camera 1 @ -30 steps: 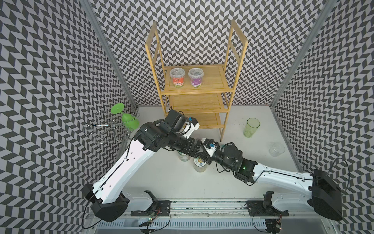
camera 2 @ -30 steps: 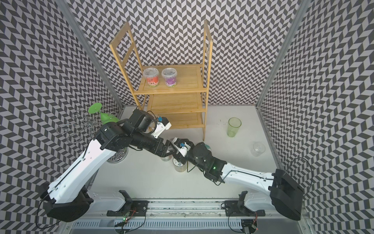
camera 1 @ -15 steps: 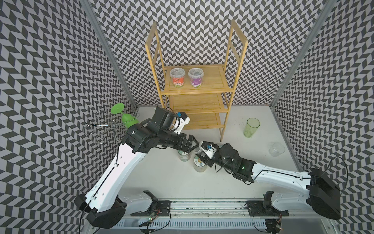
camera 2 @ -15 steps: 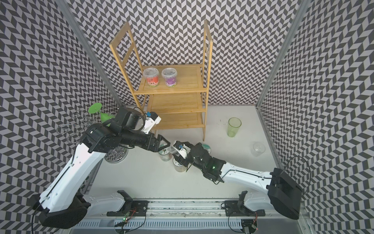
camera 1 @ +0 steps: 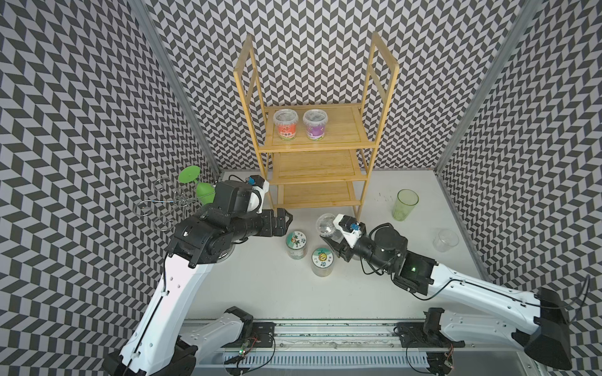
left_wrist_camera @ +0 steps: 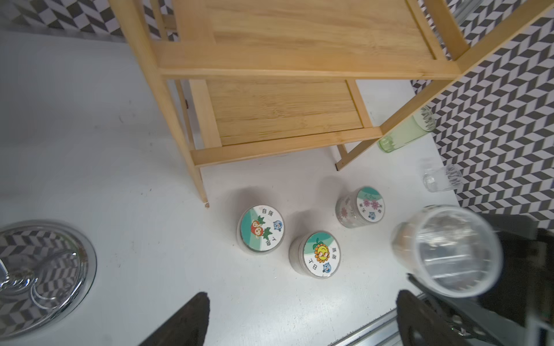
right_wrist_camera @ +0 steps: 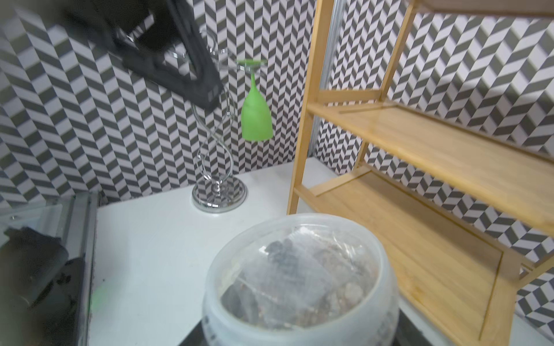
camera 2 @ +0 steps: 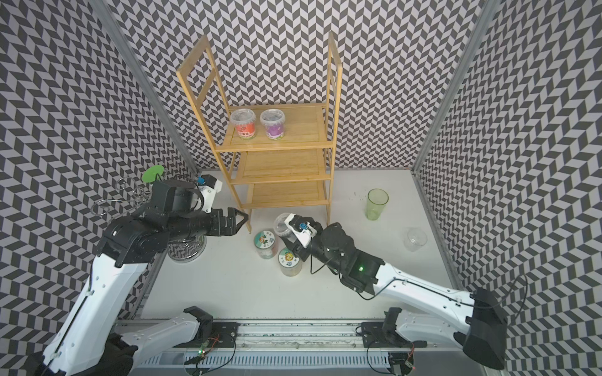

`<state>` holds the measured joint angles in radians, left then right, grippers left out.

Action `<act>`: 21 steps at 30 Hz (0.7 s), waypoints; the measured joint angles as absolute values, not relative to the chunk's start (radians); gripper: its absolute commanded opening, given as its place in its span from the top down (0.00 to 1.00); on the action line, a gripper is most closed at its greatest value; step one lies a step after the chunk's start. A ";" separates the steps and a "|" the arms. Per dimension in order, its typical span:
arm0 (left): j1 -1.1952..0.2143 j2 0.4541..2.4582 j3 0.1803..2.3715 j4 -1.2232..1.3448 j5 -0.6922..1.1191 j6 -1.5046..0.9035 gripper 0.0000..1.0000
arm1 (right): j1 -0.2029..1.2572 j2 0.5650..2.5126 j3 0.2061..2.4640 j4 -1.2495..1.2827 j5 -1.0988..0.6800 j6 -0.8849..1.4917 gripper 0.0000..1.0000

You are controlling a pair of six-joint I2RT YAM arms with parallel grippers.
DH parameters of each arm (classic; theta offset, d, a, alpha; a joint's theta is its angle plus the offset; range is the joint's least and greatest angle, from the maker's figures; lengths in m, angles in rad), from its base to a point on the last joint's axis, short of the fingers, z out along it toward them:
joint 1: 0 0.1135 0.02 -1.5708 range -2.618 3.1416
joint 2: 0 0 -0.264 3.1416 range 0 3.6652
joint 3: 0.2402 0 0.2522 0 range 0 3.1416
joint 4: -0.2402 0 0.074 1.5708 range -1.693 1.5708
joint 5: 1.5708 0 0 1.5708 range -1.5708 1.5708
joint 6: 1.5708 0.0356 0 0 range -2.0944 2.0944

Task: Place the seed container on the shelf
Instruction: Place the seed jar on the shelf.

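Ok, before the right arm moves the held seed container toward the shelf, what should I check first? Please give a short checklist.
1. Grip: right gripper shut on the seed container: ok.
2. The left gripper open, empty, apart from the container: ok.
3. Free place: the shelf, middle tier bare: ok.
4. Top tier holds red-label tub and purple-label tub, room beside them: ok.
5. Clearance past the shelf's front leg: cannot tell.
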<state>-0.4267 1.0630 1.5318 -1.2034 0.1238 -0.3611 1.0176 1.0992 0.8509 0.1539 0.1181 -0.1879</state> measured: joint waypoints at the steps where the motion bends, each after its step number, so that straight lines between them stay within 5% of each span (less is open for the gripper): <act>1: -0.419 1.055 1.509 -1.193 0.116 -0.365 0.02 | 1.018 1.093 0.874 0.152 0.121 -0.183 0.36; 21: -0.359 0.964 1.341 -1.074 0.061 -0.451 0.02 | 1.018 1.282 1.442 0.112 0.369 -0.095 0.38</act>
<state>-0.3592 0.9642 1.3411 -1.0737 0.0612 -0.4515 1.0176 1.2816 1.4418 0.1120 0.3691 -0.0948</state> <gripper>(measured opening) 0.981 0.623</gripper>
